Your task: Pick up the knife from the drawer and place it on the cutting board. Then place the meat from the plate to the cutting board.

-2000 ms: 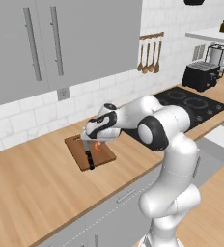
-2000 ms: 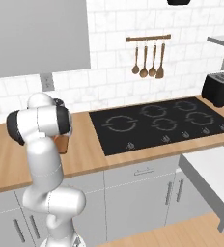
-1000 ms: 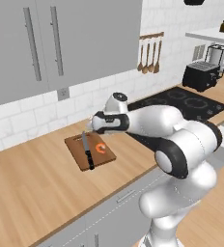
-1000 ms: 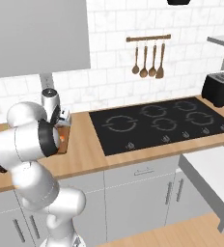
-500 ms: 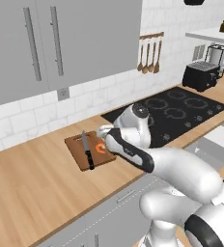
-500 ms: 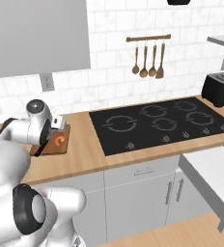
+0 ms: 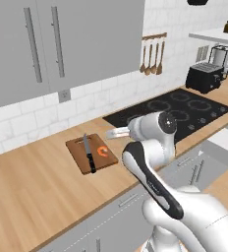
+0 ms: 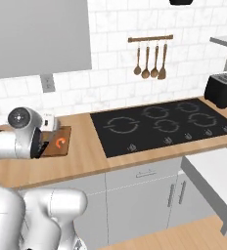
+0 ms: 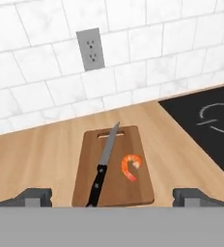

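Observation:
The brown cutting board (image 9: 115,166) lies on the wooden counter below a wall socket. On it rests the knife (image 9: 102,166), black handle toward me and blade pointing at the slot handle. The orange-red meat (image 9: 131,166) lies curled just right of the blade. The board (image 7: 91,153), knife (image 7: 89,153) and meat (image 7: 102,151) lie in front of the hand. My gripper (image 9: 112,198) is open and empty, drawn back from the board's near edge; it hovers above the counter (image 7: 113,133), (image 8: 51,122). The drawer (image 8: 211,171) stands pulled out at the lower right.
A black hob (image 8: 159,124) is set into the counter right of the board. A black toaster (image 7: 204,78) stands at the far right. Wooden spoons (image 8: 149,61) hang on the tiled wall. Grey wall cabinets (image 7: 52,44) hang above the board.
My gripper has let go of the meat on the board beside the knife, then lifted and drawn back. Knife and meat stay still.

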Controlling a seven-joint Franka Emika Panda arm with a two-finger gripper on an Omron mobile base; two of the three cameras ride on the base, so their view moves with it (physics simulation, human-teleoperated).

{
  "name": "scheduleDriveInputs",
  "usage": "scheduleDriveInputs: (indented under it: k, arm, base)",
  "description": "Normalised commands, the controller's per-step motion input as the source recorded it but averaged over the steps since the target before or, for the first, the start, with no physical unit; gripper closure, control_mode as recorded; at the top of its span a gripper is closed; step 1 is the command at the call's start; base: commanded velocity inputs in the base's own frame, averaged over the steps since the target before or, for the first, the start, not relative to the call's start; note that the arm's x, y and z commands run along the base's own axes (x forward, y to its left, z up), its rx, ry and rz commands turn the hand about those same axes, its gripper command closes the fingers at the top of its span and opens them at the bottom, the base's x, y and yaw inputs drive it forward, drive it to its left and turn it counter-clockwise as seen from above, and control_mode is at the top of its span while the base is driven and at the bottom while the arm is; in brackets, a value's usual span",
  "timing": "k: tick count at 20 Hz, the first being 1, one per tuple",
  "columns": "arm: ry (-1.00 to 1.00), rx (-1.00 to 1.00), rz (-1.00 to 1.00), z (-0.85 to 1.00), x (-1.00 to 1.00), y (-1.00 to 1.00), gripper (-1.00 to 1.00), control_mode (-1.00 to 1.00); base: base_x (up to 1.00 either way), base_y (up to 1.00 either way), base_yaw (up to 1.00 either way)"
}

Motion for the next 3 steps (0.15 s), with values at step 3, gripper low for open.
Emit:
scheduleDriveInputs:
  k: [3]
  arm:
    - [-0.08,0.0,0.04,0.99,-0.65,-0.09,-1.0,-1.0]
  base:
    - [0.0,0.0,0.0]
